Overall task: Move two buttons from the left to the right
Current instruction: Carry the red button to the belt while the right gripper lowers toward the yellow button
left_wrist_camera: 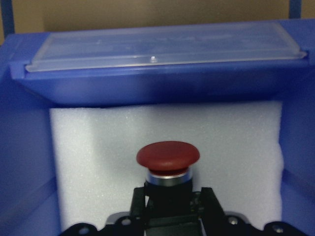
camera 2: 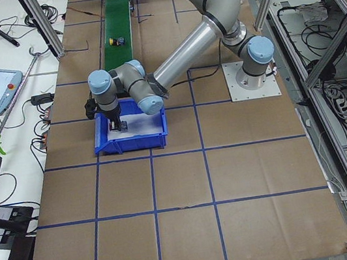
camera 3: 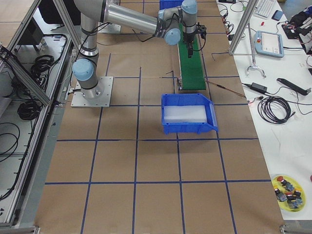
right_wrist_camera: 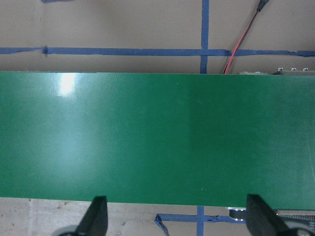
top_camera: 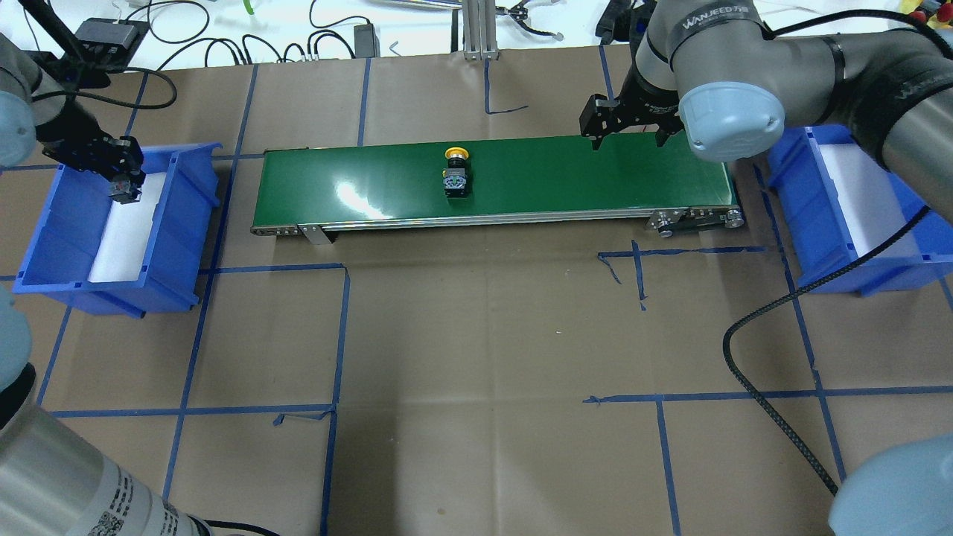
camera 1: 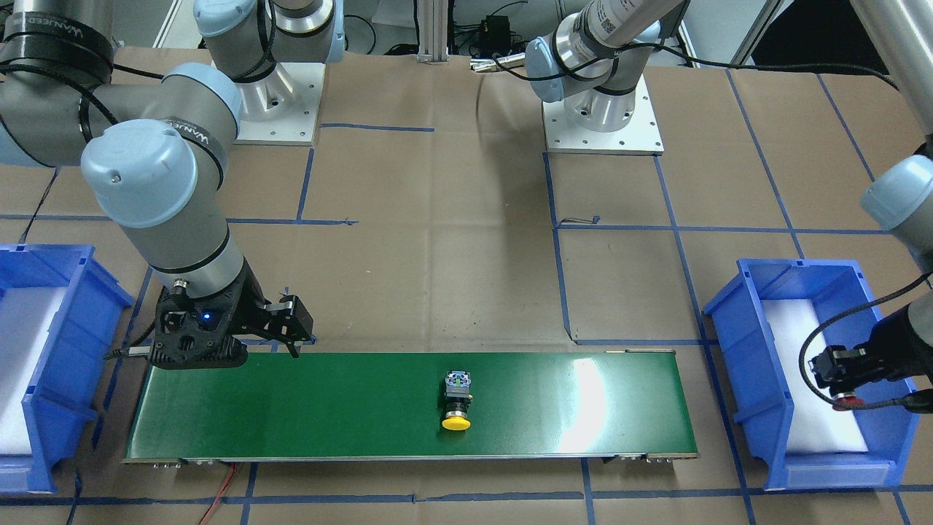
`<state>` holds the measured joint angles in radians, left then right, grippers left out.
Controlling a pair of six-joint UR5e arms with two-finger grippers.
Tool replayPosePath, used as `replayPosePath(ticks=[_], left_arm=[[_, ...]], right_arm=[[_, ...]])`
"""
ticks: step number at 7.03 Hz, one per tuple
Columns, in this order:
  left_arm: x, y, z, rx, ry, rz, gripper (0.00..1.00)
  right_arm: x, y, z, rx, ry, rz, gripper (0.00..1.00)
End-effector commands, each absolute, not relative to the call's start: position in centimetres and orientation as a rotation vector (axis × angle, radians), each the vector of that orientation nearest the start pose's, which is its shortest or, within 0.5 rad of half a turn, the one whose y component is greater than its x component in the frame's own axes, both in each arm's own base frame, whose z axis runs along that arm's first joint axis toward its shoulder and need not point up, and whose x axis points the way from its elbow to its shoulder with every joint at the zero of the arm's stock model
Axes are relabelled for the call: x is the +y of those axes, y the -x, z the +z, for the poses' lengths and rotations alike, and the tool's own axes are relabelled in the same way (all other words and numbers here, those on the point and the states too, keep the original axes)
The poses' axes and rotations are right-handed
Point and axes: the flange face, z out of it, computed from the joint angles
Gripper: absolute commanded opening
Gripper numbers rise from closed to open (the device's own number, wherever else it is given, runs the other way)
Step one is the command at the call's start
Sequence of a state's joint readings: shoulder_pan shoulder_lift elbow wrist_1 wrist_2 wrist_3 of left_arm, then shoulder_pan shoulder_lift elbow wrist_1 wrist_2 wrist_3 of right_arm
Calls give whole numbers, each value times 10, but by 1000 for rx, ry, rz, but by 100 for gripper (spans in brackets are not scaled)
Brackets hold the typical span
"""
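Observation:
The red-capped button (left_wrist_camera: 168,157) sits between the fingers of my left gripper (left_wrist_camera: 170,196), which is shut on its black collar over the white foam inside the left blue bin (top_camera: 59,246). In the front-facing view the left gripper (camera 1: 845,390) shows low in that bin. The yellow-capped button (top_camera: 455,173) lies on its side near the middle of the green conveyor belt (top_camera: 558,179), and it also shows in the front-facing view (camera 1: 456,402). My right gripper (top_camera: 625,138) is open and empty over the belt's right end, well to the right of the yellow button.
The right blue bin (top_camera: 893,260) with a white foam liner stands just past the belt's right end. Blue tape lines cross the brown paper table (top_camera: 476,357). A black cable (top_camera: 782,417) hangs by the right arm. A yellow dish of spare parts (camera 3: 288,192) sits on the side bench.

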<state>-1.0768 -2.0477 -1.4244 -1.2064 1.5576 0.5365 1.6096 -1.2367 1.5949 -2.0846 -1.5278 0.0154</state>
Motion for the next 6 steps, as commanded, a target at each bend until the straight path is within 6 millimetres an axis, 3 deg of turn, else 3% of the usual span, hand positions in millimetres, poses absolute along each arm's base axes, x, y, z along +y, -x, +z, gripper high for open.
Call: replayPosePath(ticks=[1, 2, 3, 4, 6], left_arm=[[-626, -185, 414, 3145, -63, -14, 0], [-625, -183, 434, 3153, -58, 14, 0], [-632, -178, 434, 3156, -72, 17, 0], [-642, -138, 437, 3145, -65, 8, 0], [-664, -18, 420, 3155, -22, 39, 0]], right_arm=[[-617, -163, 340, 3083, 38, -230, 100], [-617, -163, 338, 3083, 38, -225, 100], [-617, -163, 336, 3076, 39, -220, 100], [-617, -164, 336, 3071, 39, -219, 100], [-617, -164, 336, 3071, 39, -219, 100]])
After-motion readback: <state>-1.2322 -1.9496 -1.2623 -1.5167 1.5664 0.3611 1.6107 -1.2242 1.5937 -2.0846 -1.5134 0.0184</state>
